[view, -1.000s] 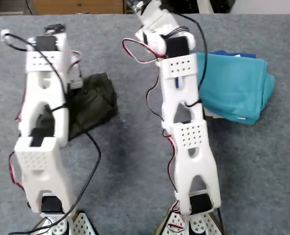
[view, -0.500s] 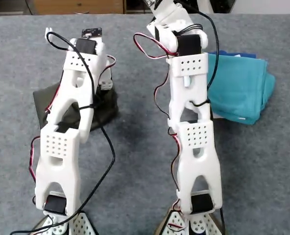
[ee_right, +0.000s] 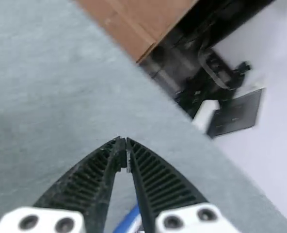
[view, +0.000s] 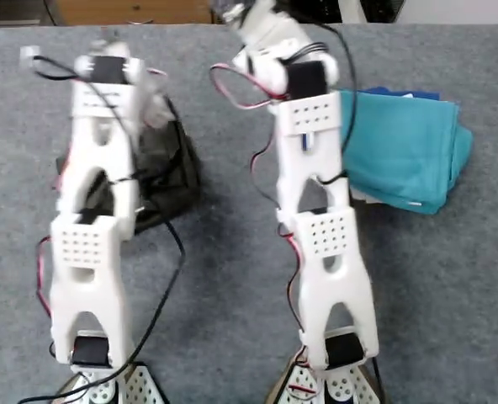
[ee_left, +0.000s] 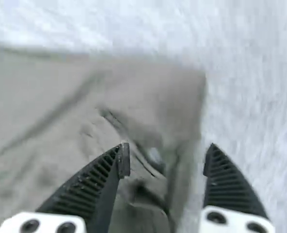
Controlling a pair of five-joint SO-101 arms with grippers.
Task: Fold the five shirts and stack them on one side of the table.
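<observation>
Fuzzy grey table [view: 224, 252], wooden cabinet [ee_right: 134, 19] past the far edge, white wall [ee_right: 279, 160], dark clutter [ee_right: 206, 63] between.

Grey carpeted table [view: 228, 278], wooden cabinet [ee_right: 134, 19] beyond its edge

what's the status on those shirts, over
Left pincer open over the dark shirt corner. Right pincer shut, empty, above the table. Teal shirt folded, right side. No obstruction seen.

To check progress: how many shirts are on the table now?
4: a dark shirt on the left, a teal shirt folded on the right, and a blue and a white one peeking from beneath it. More may be hidden in that stack.
</observation>
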